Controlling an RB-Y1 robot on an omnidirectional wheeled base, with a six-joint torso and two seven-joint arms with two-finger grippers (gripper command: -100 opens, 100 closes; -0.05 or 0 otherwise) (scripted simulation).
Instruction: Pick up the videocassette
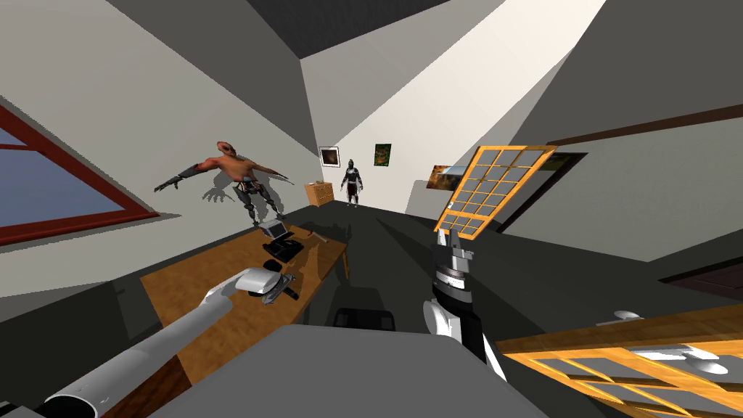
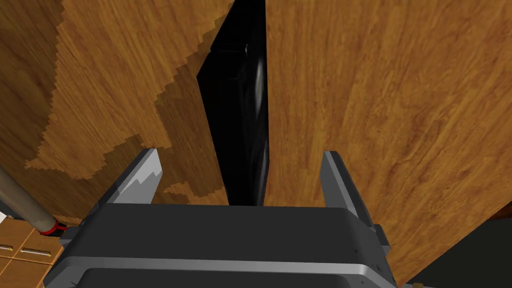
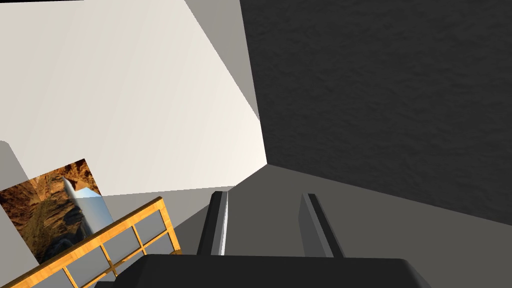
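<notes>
The videocassette [image 2: 240, 125] is a narrow black slab with a faint sheen, on the wooden table [image 2: 380, 100]. It runs straight out from the dark body of the left gripper [image 2: 240, 154], midway between that gripper's two fingers [image 2: 145, 175]. I cannot tell whether it lies flat or stands on one edge. The claw is spread wide, with one blade on each side of the cassette. Bare wood shows between each blade and the black slab, so neither one touches it and the claw grips nothing. A patch of shadow with a jagged outline covers the wood beside one finger.

In the head view the left arm reaches out over the table [image 1: 218, 305], with the left gripper [image 1: 284, 287] low above the tabletop near its near right edge. Farther along the same table a small grey screen [image 1: 275, 231] stands just behind a flat black device [image 1: 283, 249], both well apart from the gripper.

The right arm is raised to the right of the table, over the dark floor. The right gripper [image 1: 444, 234] points upward, and its fingers [image 3: 218, 220] are parted by a narrower gap, with nothing between them
</notes>
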